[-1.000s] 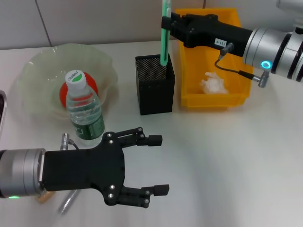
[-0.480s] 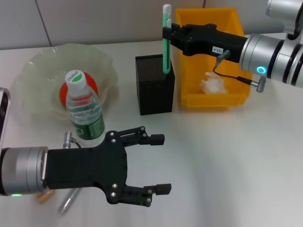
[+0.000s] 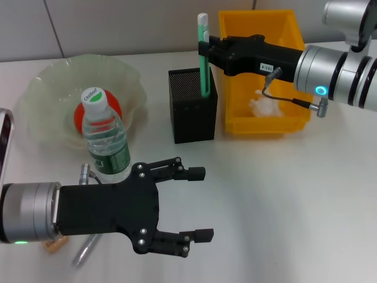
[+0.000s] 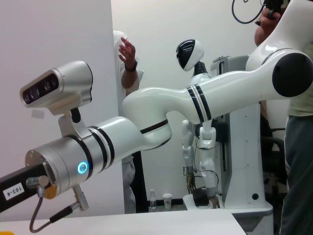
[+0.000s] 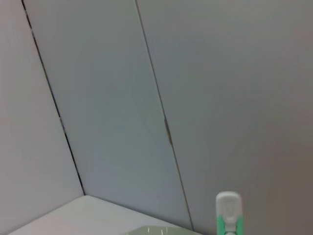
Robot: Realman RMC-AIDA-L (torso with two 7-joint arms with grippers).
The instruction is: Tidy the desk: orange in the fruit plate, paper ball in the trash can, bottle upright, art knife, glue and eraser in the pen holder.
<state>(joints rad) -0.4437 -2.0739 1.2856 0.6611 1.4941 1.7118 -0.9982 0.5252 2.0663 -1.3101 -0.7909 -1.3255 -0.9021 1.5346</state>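
My right gripper (image 3: pixel 204 48) is shut on a slim green and white art knife (image 3: pixel 204 56), held upright with its lower end inside the black mesh pen holder (image 3: pixel 191 115). The knife's white top (image 5: pixel 229 215) shows in the right wrist view. A capped water bottle (image 3: pixel 106 144) stands upright in front of the pale green fruit plate (image 3: pixel 47 76), which holds the orange (image 3: pixel 79 118). The white paper ball (image 3: pixel 265 106) lies in the yellow trash can (image 3: pixel 235 127). My left gripper (image 3: pixel 200 204) hovers open and empty over the near table, right of the bottle. Glue and eraser are not identifiable.
A small tan object (image 3: pixel 54 246) peeks out beneath my left arm near the front edge, mostly hidden. A dark flat device (image 3: pixel 5 141) sits at the far left edge. The left wrist view shows only my right arm (image 4: pixel 146 132) and the room behind.
The right gripper has lowered the art knife and shifted it slightly left, so it sits deeper in the pen holder. The left gripper has barely moved.
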